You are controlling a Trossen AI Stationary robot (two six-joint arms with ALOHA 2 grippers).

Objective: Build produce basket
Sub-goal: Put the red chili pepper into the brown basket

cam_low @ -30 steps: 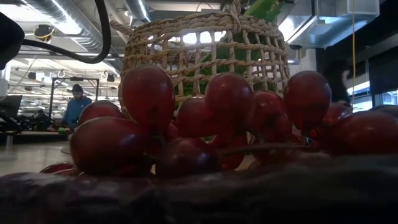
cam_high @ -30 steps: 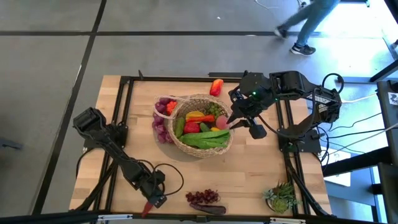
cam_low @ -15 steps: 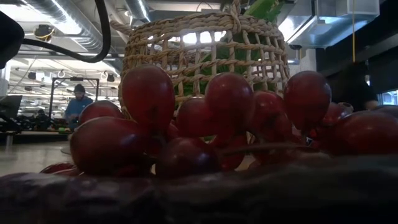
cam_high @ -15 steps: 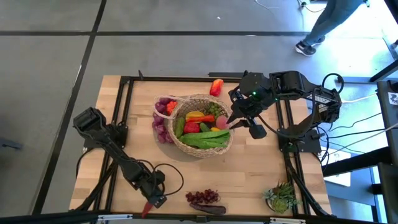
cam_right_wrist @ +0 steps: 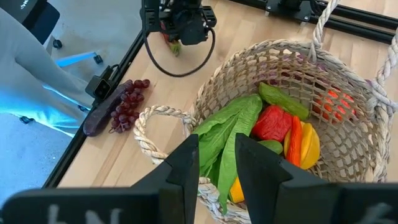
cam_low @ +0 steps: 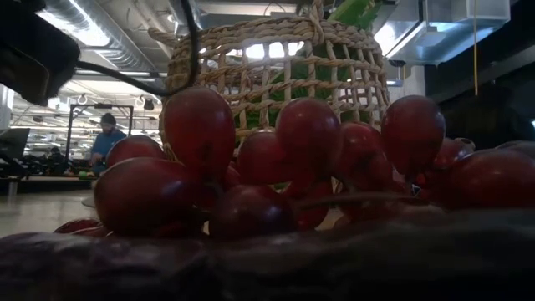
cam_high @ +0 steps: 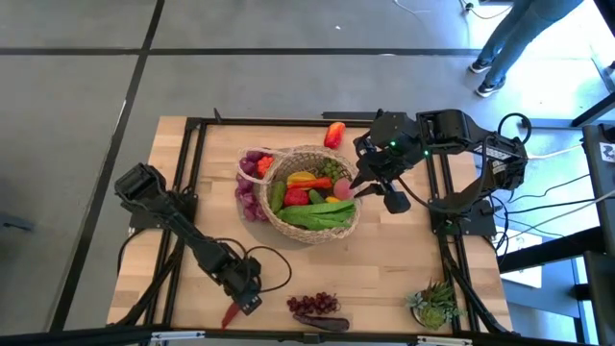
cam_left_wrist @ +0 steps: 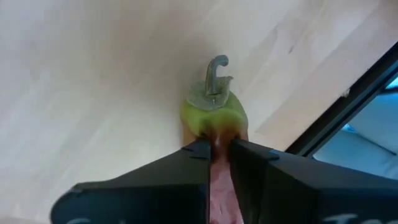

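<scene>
Left gripper (cam_high: 242, 300) sits low at the near-left part of the table (cam_high: 384, 259), fingers pinched tight on a red chilli (cam_high: 230, 314). The left wrist view shows its green stem cap (cam_left_wrist: 212, 111) poking out past the fingertips, close over the wood; whether it is lifted off the table I can't tell. The chilli's long axis runs in line with the fingers, stem end away from the wrist.

Wicker basket (cam_high: 352, 223) is mid-table, well apart from that gripper, up and to the right of it, toward the far side. Already inside: leafy green stalk (cam_high: 317, 215), red pepper (cam_high: 296, 196), yellow pepper (cam_high: 302, 178), green pieces. Purple produce (cam_high: 254, 165) is just beside the basket's left rim; whether in or out can't be read.

Right gripper (cam_high: 361, 186) hovers at the basket's right rim, fingers a little apart over the leaves in its wrist view, nothing clearly between them.

Still outside: orange-red pepper (cam_high: 333, 134) just beyond the far rim, grape bunch (cam_high: 314, 304) and a dark long piece (cam_high: 322, 323) at the near edge, close right of the left gripper. Potted plant (cam_high: 434, 304) stands near-right, not part of the job.

Judgement: chilli carry is the step in hand; left arm must travel far-right to reach the basket and clear its rim. Grapes are nearer the left arm, the orange-red pepper nearer the right.
</scene>
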